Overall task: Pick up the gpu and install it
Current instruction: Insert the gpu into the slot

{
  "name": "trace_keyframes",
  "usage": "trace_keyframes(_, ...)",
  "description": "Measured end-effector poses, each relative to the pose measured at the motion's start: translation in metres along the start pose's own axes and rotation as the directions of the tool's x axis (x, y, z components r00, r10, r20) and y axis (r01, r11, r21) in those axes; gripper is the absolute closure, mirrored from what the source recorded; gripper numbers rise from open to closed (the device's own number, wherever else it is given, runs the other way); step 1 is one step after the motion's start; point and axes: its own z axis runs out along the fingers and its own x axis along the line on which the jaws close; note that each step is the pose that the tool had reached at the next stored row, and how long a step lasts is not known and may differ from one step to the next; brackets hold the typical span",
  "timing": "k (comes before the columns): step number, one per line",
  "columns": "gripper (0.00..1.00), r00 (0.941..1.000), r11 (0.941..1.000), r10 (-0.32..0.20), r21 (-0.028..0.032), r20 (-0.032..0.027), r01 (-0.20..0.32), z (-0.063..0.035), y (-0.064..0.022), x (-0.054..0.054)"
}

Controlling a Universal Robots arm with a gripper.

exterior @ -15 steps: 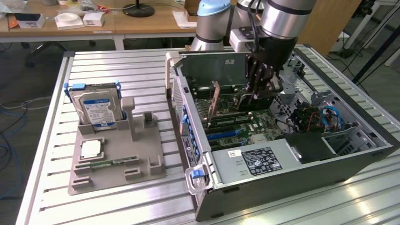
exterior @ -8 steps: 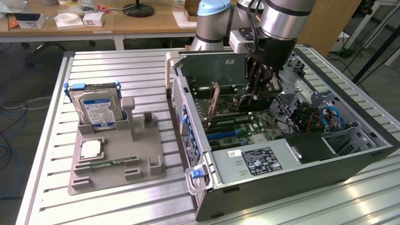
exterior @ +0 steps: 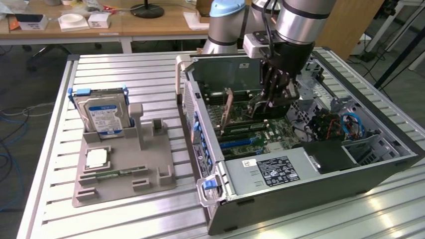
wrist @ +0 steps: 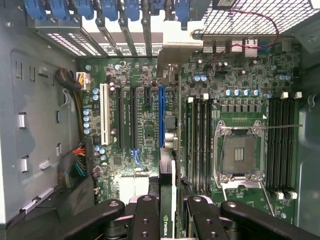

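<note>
On the exterior view's left, a grey holder tray (exterior: pixel 119 172) is laid flat on the slatted metal bench (exterior: pixel 53 149), and a hard drive (exterior: pixel 101 115) with a blue label is stood upright in one of its slots, probably so each part can be gripped from above. Toward the exterior view's right, an open computer case (exterior: pixel 371 172) is laid on its side, so that the green motherboard (wrist: pixel 145 112) faces upward and its slots can be reached from overhead. Above the board, the tool (wrist: pixel 167 220) is clamped on the gpu (wrist: pixel 166 200), which is held on edge between the black fingers (wrist: pixel 145 217). Seen from the wrist, the card is kept in line with the blue slot (wrist: pixel 161 115), just beside it; whether it touches the slot cannot be told.
</note>
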Motion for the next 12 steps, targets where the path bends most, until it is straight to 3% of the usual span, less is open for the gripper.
trace_keyframes(12, 0.74, 1.0000, 1.0000, 0.000, -0.0001, -0.0005, 0.000, 0.0069, 0.0001, 0.0001)
